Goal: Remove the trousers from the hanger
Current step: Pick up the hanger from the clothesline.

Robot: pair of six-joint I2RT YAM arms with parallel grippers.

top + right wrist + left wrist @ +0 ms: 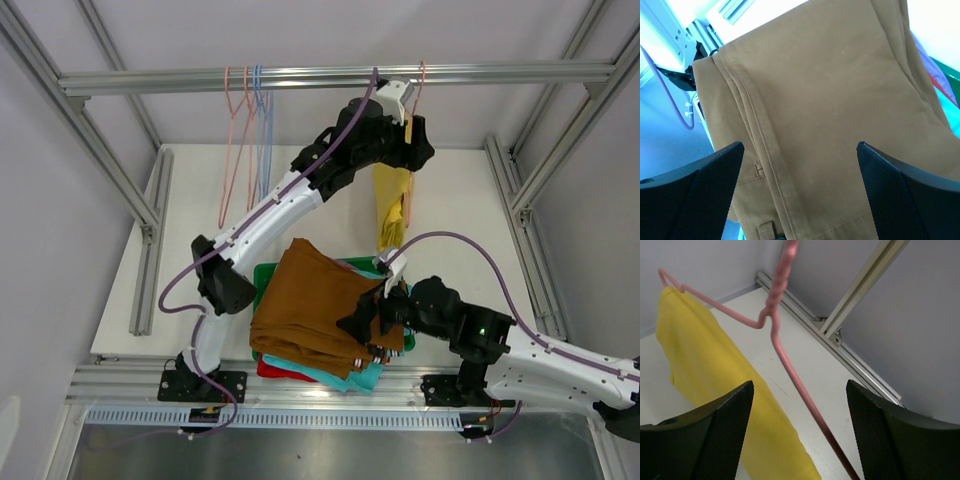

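The yellow trousers (392, 200) hang over a pink hanger (417, 90) on the top rail; in the left wrist view the yellow trousers (705, 370) drape the pink hanger (790, 365). My left gripper (418, 140) is open beside the hanger's neck, its wire between the fingers (727, 430), untouched. The brown trousers (310, 305) lie on top of a pile with the teal pair (345, 378) and the red pair (272, 371). My right gripper (362, 325) is open just above the brown trousers (830, 100). A lilac edge (927, 55) shows underneath.
The pile sits in a green tray (266, 272) at the table's near middle. Empty pink and blue hangers (250, 130) hang on the rail (200, 80) at left. Aluminium frame posts (520, 190) flank the white table (460, 200).
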